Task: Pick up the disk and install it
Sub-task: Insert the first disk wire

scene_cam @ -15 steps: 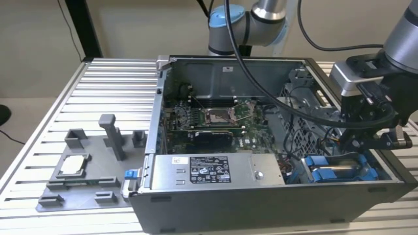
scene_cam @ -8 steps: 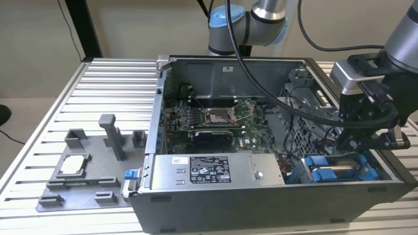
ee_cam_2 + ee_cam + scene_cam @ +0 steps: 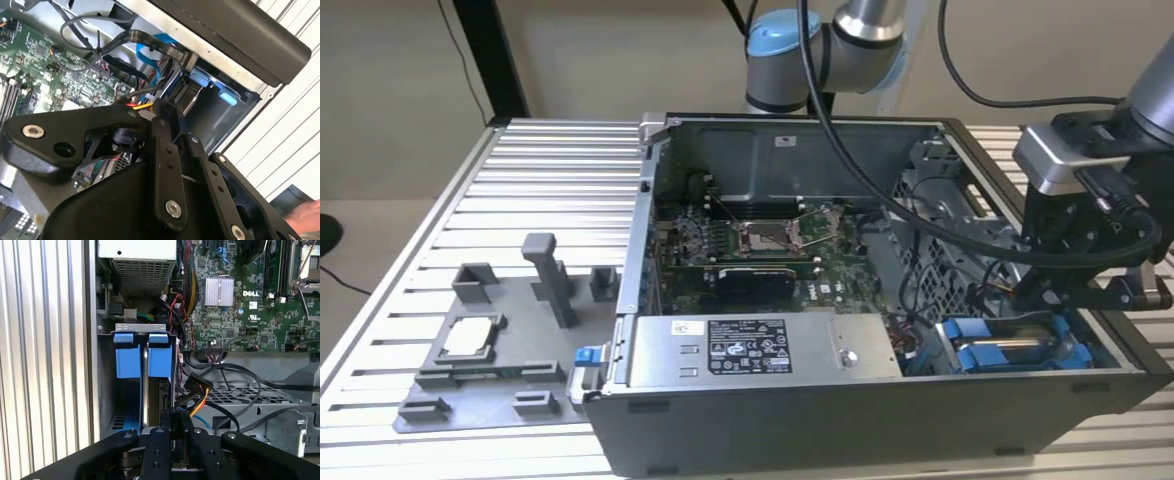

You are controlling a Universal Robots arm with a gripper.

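Robotics lab, we'd say: open grey metal computer case (image 3: 854, 415) on ribbed aluminium table (image 3: 547, 190), silver-blue robot arm (image 3: 854, 40) behind it.

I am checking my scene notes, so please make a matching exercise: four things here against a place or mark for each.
1 disk
2 silver chip
3 large grey box
4 end effector

a on the grey fixture outside the case
b over the corner bay
c in the corner bay, blue-framed
d bears a black-and-white label

Pairs: 1-c, 2-a, 3-d, 4-b

table (image 3: 534, 180) | slatted metal (ribbed top); on it: open computer case (image 3: 854, 425); grey fixture plate (image 3: 520, 350) just beside
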